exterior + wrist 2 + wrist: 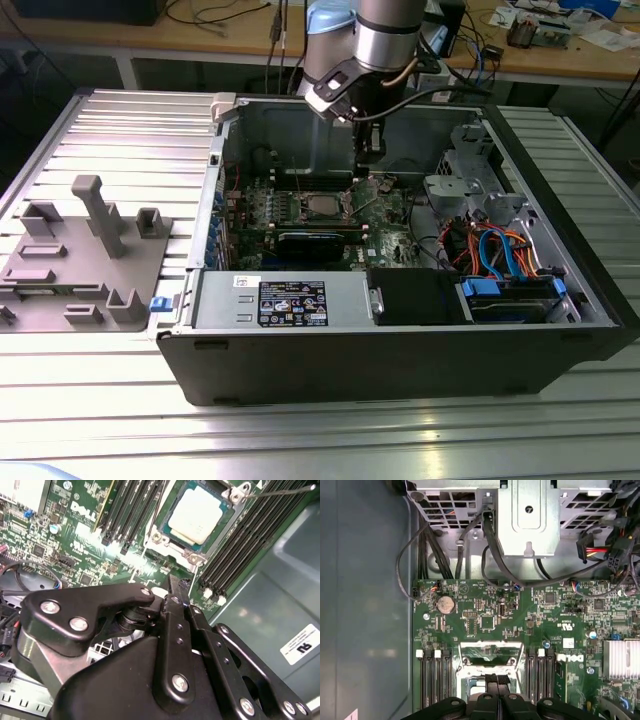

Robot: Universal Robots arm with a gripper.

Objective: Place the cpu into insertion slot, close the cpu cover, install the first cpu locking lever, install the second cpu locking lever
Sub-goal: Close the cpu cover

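The black two-fingered gripper (180, 582) hangs from the silver-and-blue robot arm (385, 35) inside an open dark metal computer case (400, 350). Its flat black fingers (172, 615) are pressed together, with no gap and nothing between them. In the first wrist view the fingertips sit at the near edge of the cpu cover (470, 646), a thin silvery square metal frame with a cut-out centre. The cover is swung up off the socket, so green board shows through its opening; whether the tips touch it I cannot tell. In the exterior view the gripper (367, 170) is directly above this raised cover (358, 197), which stands on the exterior view's right of the cpu (321, 205). The cpu (200, 511), a small flat square chip with a silvery-grey metal top, lies flat and uncovered in the insertion slot (165, 539), a square socket with a silvery metal rim on the green circuit board (485, 605). Long narrow black memory slots (235, 545) flank the socket on both sides. A thin silvery metal rod (285, 490) slants from one socket corner across those slots. A long black card (320, 245) lies across the board near the socket. The case rests on a grey slatted metal table (100, 130), with a grey moulded fixture tray (80, 260) right beside it on the exterior view's left.
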